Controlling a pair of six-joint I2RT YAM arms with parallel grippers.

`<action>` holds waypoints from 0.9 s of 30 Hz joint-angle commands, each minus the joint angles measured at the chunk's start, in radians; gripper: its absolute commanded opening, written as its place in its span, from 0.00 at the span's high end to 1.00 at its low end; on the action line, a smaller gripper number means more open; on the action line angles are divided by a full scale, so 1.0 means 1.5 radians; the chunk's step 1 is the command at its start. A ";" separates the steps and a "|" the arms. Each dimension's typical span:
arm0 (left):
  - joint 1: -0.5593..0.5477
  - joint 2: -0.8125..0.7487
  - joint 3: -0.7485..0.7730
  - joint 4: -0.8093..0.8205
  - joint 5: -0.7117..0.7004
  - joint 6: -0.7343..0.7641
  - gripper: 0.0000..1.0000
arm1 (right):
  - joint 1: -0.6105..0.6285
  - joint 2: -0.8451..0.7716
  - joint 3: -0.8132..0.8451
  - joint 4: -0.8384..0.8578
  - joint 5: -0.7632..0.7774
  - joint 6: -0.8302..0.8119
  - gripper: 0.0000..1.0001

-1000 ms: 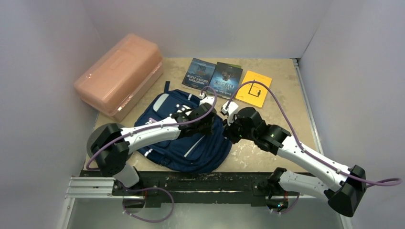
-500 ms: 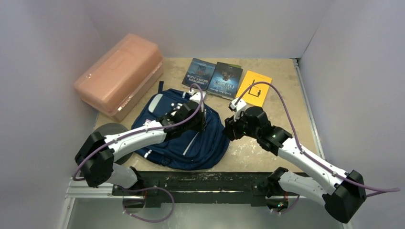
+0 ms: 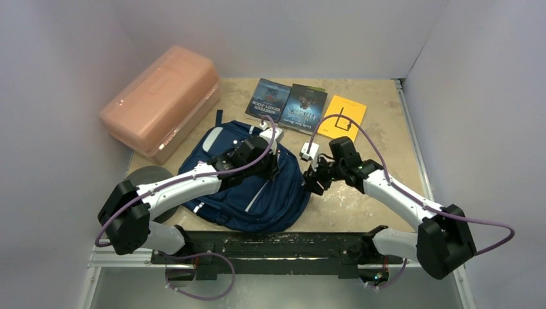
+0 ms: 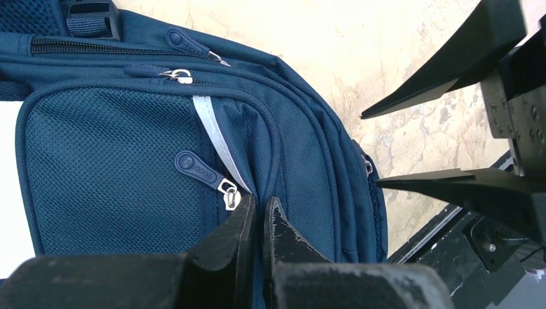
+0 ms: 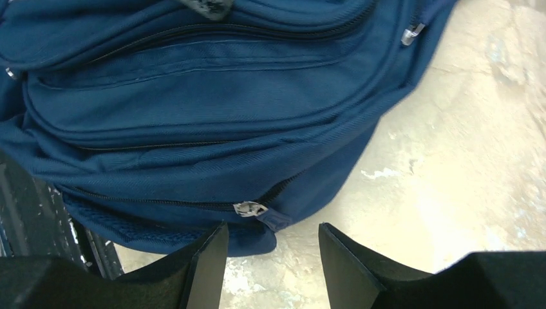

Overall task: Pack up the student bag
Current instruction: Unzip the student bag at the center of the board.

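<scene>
Pink box (image 3: 161, 103): it sits at the far left of the table (image 3: 380, 154), lid shut, with its long side angled toward the back wall.
Grey disc (image 3: 143, 175): it lies flat just in front of the box and is partly hidden under the left arm.
Backpack (image 3: 257, 203): the navy bag lies flat in the middle of the table, front side up and close to the near edge. It is just to the right of the box, and both arms reach over it.
Left gripper (image 4: 259, 205): it is down on the front of the bag. The two black fingers are drawn together with only a thin slit between them, and a fold of the bag's cloth looks pinched in it.
Pocket zip pull (image 4: 199, 170): this blue tab with a metal slider lies just beside the left fingertips, at the edge of the mesh pocket (image 4: 109, 161).
Grey stripe (image 4: 216, 138): it runs down the pocket and ends at that slider.
Dark books (image 3: 286, 103): two of them lie side by side behind the bag, near the back wall.
Yellow book (image 3: 344, 119): it lies flat just to the right of the dark pair.
Right gripper (image 5: 272, 226): it hangs at the bag's right edge, low over the table, with its fingers spread wide and holding nothing.
Side zip slider (image 5: 251, 208): it sits on the bag's lowest seam, just ahead of the gap between the right fingers and not touching them.
</scene>
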 commanded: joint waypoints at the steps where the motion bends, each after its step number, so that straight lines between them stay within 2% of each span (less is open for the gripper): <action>1: 0.022 -0.038 0.009 0.057 0.067 0.030 1.00 | 0.003 -0.003 -0.009 0.025 -0.083 -0.094 0.42; 7: 0.052 -0.064 -0.013 0.057 0.120 0.018 1.00 | -0.016 0.044 0.001 0.022 -0.126 -0.140 0.44; 13: 0.054 -0.060 -0.013 0.071 0.154 0.007 1.00 | -0.018 0.115 0.007 0.027 -0.173 -0.182 0.54; 19: 0.069 -0.056 -0.015 0.075 0.153 0.003 1.00 | -0.018 0.115 0.005 0.041 -0.147 -0.181 0.72; 23: 0.079 -0.049 -0.017 0.082 0.143 -0.012 1.00 | -0.017 0.075 -0.006 0.065 -0.098 -0.120 0.91; 27: 0.096 -0.040 -0.002 0.067 0.106 -0.068 1.00 | -0.016 0.054 0.010 0.030 -0.037 -0.087 0.99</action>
